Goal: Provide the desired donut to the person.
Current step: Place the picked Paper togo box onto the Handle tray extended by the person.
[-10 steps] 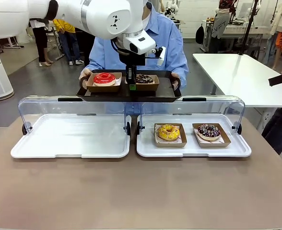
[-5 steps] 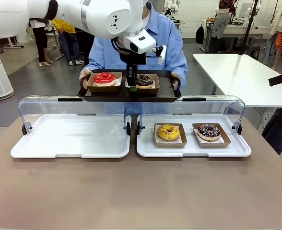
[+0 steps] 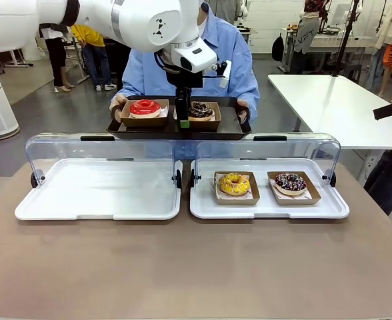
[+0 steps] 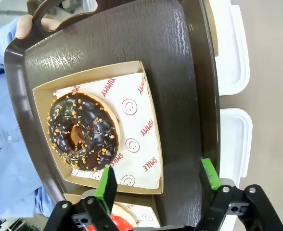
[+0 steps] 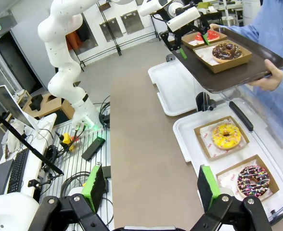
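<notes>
The person (image 3: 229,53), in a light-blue shirt, holds a dark tray (image 3: 176,131) by both handles at the far side. Two cardboard boxes rest on it, one with a red donut (image 3: 145,107) and one with a chocolate nut-topped donut (image 3: 200,110). My left gripper (image 3: 183,115) hangs over the tray between the two boxes. In the left wrist view my left gripper (image 4: 157,180) is open, its green pads spread wider than the near corner of the chocolate donut's box (image 4: 141,120) and gripping nothing. My right gripper (image 5: 151,185) is open and holds nothing, off the table's side.
Two white display trays with raised clear lids sit on the brown table. The right one (image 3: 269,210) carries a yellow donut (image 3: 234,184) and a sprinkled chocolate donut (image 3: 290,181) in boxes; the left one (image 3: 99,200) lies beside it. A white table (image 3: 336,100) stands at the back right.
My left gripper's jaws have spread apart and let go of the chocolate donut's box, which now rests on the tray. The left arm has lifted slightly.
</notes>
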`<state>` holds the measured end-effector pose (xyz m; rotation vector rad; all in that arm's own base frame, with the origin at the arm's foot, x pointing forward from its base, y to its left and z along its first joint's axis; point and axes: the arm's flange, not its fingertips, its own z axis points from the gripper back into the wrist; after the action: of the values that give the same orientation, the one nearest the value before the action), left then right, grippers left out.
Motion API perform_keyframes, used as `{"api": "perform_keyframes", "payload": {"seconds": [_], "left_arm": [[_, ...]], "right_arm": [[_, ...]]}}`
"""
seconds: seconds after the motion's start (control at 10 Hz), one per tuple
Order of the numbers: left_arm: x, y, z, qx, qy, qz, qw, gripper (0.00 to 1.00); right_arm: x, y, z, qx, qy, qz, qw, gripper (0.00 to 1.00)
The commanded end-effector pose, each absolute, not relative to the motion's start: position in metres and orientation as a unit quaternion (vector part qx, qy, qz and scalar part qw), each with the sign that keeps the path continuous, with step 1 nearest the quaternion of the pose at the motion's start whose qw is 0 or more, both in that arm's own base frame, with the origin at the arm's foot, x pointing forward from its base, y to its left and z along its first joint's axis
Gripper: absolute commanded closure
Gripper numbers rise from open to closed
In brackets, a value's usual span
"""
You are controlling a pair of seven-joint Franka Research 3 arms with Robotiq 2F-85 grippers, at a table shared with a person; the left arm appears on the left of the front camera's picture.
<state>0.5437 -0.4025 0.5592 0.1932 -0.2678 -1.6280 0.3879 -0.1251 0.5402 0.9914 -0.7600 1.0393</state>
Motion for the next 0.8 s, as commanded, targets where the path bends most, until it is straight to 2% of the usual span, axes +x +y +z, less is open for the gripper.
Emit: {"api": "perform_keyframes", "payload": {"seconds": [0.0, 0.3, 0.7], "left_arm": [[0.543, -0.4, 0.567, 0.081, -0.123, -0.73, 0.667, 0.0], [0.533, -0.398, 0.573, 0.07, -0.115, -0.731, 0.669, 0.0], [0.456, -0.357, 0.577, 0.037, -0.047, -0.753, 0.655, 0.0]], "right_arm": [[0.388, -0.125, 0.54, 0.447, -0.342, 0.465, 0.684, 0.0], [0.388, -0.125, 0.54, 0.447, -0.342, 0.465, 0.684, 0.0], [0.388, -0.125, 0.54, 0.447, -0.342, 0.465, 0.684, 0.0]]}}
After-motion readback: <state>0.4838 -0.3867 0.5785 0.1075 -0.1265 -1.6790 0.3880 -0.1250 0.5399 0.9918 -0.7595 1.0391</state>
